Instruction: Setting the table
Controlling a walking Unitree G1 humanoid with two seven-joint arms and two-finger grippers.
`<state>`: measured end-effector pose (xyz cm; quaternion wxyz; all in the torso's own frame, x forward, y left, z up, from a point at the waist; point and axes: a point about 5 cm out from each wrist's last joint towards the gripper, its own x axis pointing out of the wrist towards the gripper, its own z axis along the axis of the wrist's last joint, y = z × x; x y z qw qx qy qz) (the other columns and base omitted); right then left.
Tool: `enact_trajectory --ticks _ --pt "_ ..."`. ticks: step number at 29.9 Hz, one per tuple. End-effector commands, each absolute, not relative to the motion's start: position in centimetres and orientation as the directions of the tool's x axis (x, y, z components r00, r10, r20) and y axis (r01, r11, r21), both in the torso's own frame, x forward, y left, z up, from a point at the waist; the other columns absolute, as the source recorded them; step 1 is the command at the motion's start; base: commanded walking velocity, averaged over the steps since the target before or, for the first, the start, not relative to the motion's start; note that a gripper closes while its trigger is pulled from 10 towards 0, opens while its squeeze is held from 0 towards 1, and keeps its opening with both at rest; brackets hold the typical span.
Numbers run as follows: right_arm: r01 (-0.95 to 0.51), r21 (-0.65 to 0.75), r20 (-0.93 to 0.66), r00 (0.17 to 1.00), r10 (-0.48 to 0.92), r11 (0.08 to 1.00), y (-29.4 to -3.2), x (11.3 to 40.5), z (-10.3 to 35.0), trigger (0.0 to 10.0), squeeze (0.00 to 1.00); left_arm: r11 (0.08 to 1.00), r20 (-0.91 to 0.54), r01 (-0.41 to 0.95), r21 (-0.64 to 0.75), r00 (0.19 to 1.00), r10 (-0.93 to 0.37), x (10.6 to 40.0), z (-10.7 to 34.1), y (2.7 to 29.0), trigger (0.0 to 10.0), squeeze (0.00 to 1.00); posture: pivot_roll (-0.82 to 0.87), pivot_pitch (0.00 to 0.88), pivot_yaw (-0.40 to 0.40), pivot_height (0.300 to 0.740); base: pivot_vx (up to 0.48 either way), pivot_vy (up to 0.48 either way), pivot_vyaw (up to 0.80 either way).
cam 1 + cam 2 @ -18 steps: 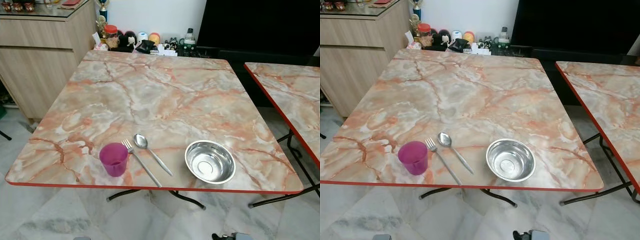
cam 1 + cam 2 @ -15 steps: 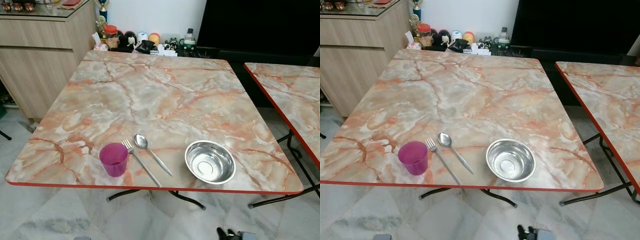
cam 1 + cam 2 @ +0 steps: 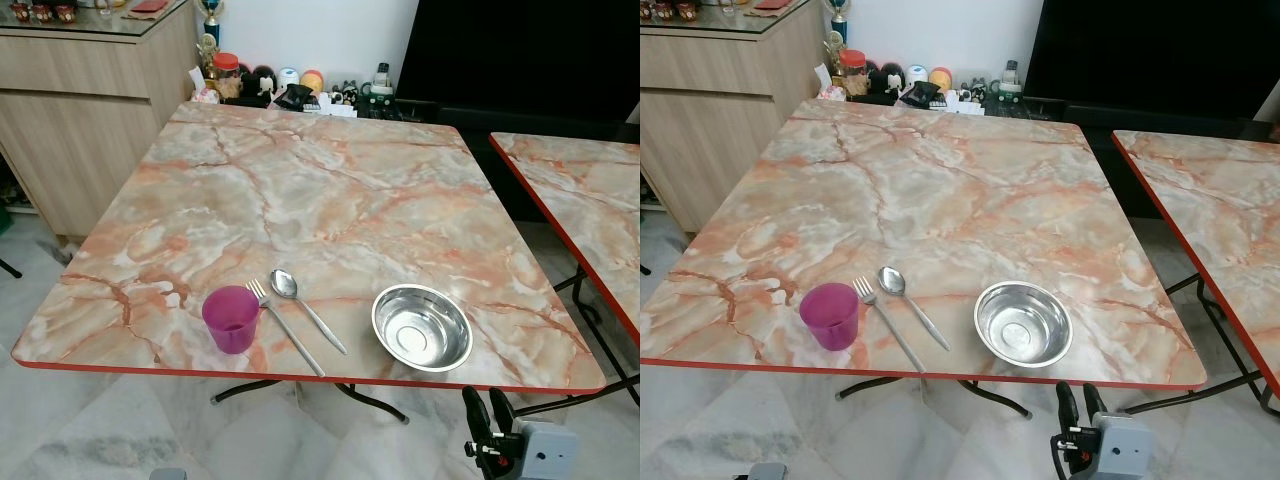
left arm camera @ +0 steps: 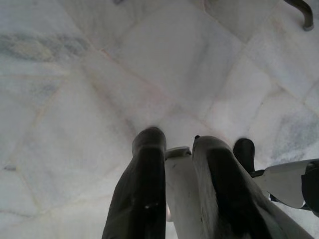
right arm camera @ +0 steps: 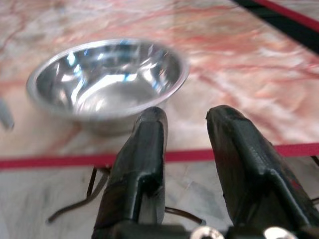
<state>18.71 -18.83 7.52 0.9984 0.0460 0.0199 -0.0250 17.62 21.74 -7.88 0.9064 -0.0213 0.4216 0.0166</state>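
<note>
Bowl (image 3: 421, 326) sits near the front right corner of the counter (image 3: 330, 190), just inside its red edge, and lies directly ahead of and slightly below the right gripper (image 3: 481, 407), which is just in front of the counter edge with its tips pointing forward toward the bowl. In the right wrist view the right fingers (image 5: 142, 154) stand apart with a clear gap, holding nothing, and the bowl (image 5: 107, 79) is just beyond the tips, rim up and empty. Being round, the bowl offers no long axis; its rim is the likely hold. Right arm is plainly the nearer to it. Spoon (image 3: 305, 309) and fork (image 3: 284, 325) lie side by side left of the bowl, handles angled toward the front edge, with the cup (image 3: 231, 319) upright just left of the fork. Left gripper (image 4: 177, 149) hangs over the floor (image 4: 75, 74); its fingers sit slightly apart, gripping nothing. No legible brand, label or writing appears on the task items.
</note>
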Motion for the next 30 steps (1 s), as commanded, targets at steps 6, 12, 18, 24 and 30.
enact_trajectory --ticks 6,12,18,24,30 --pt "0.167 0.203 0.001 0.985 -0.171 0.965 -21.4 21.5 10.0 10.0 1.00 0.999 -0.767 -0.041 -0.025 0.642 0.007 17.7 -7.9 21.5 10.0 0.00 0.01 0.094 -0.095 0.740 0.000 0.000 0.00" --pt "0.250 0.346 -0.088 0.968 -0.234 0.904 -22.9 23.6 9.8 10.0 0.00 0.999 -0.762 -0.039 -0.029 0.647 0.003 17.9 -7.8 21.4 10.0 0.00 0.02 0.094 -0.086 0.740 0.000 0.000 0.00" --pt "0.203 0.417 -0.101 0.979 -0.177 0.886 -22.6 25.1 10.0 10.0 0.00 0.999 -0.761 -0.044 -0.026 0.649 0.009 17.8 -7.8 21.5 10.0 0.00 0.04 0.098 -0.086 0.740 0.000 0.000 0.00" --pt "0.164 0.481 -0.122 0.985 -0.120 0.861 -22.1 26.6 10.3 10.0 1.00 0.999 -0.763 -0.048 -0.025 0.647 0.012 17.6 -7.9 21.5 10.0 0.00 0.04 0.098 -0.083 0.740 0.000 0.000 0.00" --pt "0.114 0.477 -0.133 0.990 -0.057 0.872 -21.6 27.1 10.2 10.0 0.00 0.999 -0.764 -0.047 -0.022 0.646 0.013 17.5 -7.9 21.5 10.0 0.00 0.05 0.089 -0.083 0.740 0.000 0.000 0.00"
